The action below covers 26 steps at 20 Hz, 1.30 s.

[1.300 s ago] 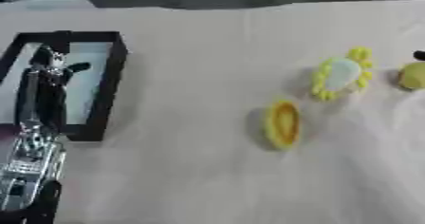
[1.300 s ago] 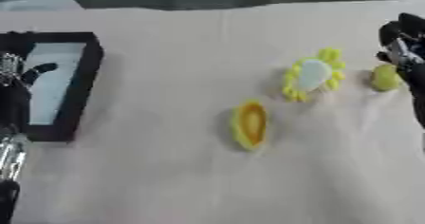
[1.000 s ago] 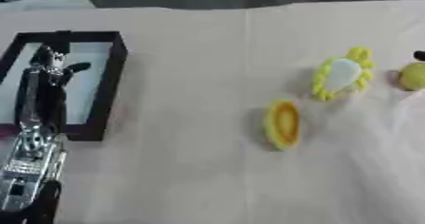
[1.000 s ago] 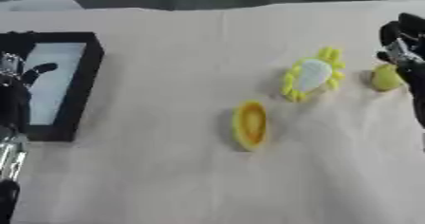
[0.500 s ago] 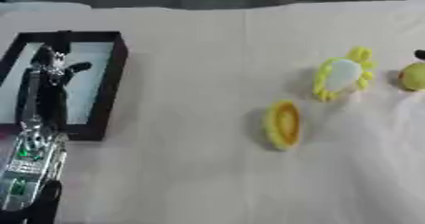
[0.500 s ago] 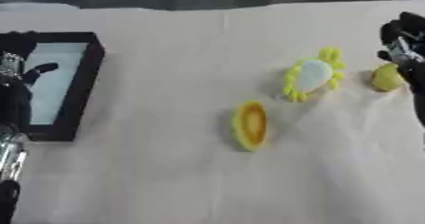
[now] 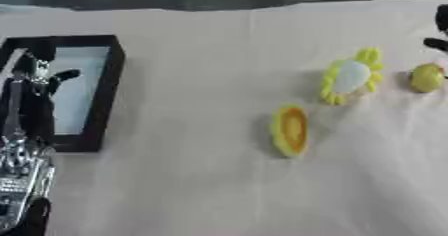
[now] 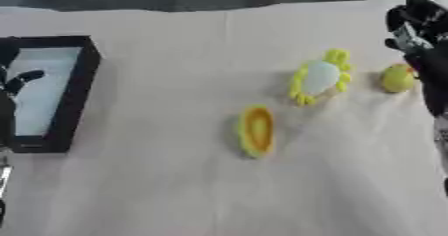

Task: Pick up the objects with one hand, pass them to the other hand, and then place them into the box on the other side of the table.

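Left eye view: the left hand (image 7: 35,77) stands over the near left part of the black box (image 7: 103,100) at the table's left side, fingers relaxed and apart and holding nothing, while 3 yellow objects lie on the cream tablecloth (image 7: 201,180) well apart from the box: an oval orange-centred piece (image 7: 290,130) at centre, a flower-shaped piece with a white middle (image 7: 351,76) to its far right, and a small round piece (image 7: 427,77) near the right edge. Right eye view: the right hand (image 8: 418,30) hangs at the far right, just beside the small round piece without visibly gripping it, and whether its fingers are apart or curled cannot be told.
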Each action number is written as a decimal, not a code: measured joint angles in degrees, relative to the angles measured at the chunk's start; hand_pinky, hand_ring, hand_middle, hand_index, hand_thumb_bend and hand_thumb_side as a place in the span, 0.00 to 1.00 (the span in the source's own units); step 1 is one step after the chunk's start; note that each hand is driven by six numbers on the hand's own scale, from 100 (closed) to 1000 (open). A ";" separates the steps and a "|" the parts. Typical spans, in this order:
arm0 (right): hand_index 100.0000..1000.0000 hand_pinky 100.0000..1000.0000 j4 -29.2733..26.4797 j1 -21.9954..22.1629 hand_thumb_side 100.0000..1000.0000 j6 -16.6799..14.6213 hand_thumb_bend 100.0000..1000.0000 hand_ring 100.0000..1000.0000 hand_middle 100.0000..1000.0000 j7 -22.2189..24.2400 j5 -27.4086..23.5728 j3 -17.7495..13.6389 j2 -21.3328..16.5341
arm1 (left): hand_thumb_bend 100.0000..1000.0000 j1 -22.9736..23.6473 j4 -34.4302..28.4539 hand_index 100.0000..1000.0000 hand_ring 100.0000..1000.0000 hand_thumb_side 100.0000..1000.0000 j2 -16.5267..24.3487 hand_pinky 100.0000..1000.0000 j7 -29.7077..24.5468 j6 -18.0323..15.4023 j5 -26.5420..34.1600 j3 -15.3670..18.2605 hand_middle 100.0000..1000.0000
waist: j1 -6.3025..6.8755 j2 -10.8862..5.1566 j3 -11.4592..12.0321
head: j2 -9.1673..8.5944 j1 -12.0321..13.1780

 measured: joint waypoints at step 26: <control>0.88 0.85 33.35 -10.93 0.05 -0.23 0.40 0.95 0.87 19.39 14.81 17.35 -25.88 | 0.45 0.44 0.02 0.81 1.00 0.73 1.26 0.69 -0.41 -0.05 -0.19 -0.66 0.82 | -1.93 -0.03 1.12 | -1.48 -4.14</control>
